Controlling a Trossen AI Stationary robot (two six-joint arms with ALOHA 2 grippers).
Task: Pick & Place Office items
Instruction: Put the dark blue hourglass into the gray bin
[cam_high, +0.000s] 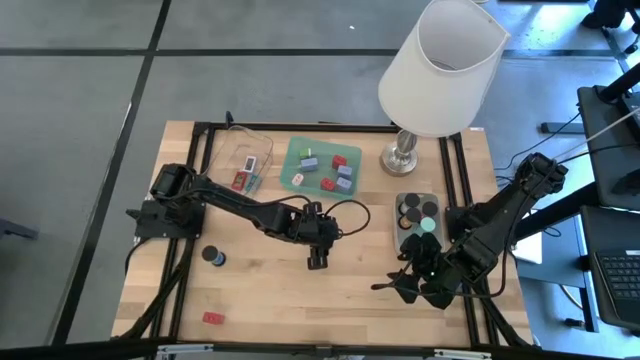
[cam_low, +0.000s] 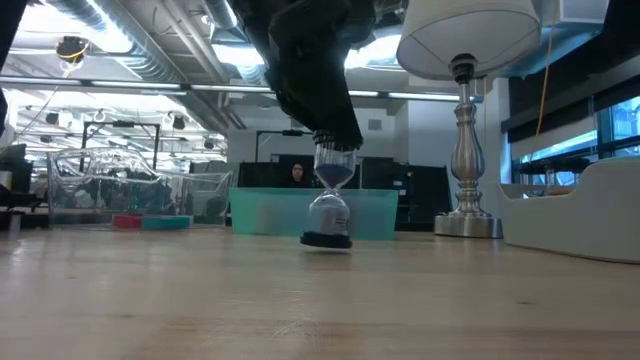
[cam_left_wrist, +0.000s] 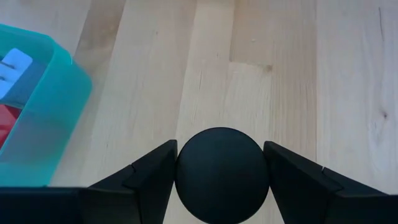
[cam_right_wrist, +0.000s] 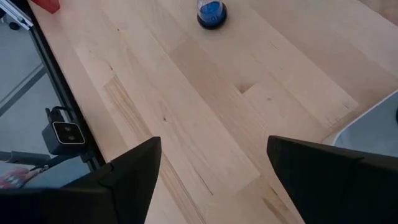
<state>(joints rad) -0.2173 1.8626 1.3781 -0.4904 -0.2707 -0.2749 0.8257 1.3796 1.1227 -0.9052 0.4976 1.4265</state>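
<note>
both arms are matt black from base to tip, built of chunky rounded links with bulkier housings at the joints. the left arm (cam_high: 245, 207) has a cylindrical black motor housing at its base end and thin black cables looping beside the left end effector (cam_high: 317, 258). the right arm (cam_high: 500, 215) is thicker, with blocky segments and dark cables trailing behind the right end effector (cam_high: 407, 287). close up, the left fingers (cam_left_wrist: 152, 171) are flat black wedges with sharp, angular inner edges and faint seams. the right fingers (cam_right_wrist: 326, 171) are broad black plates with straight bevelled edges.
</note>
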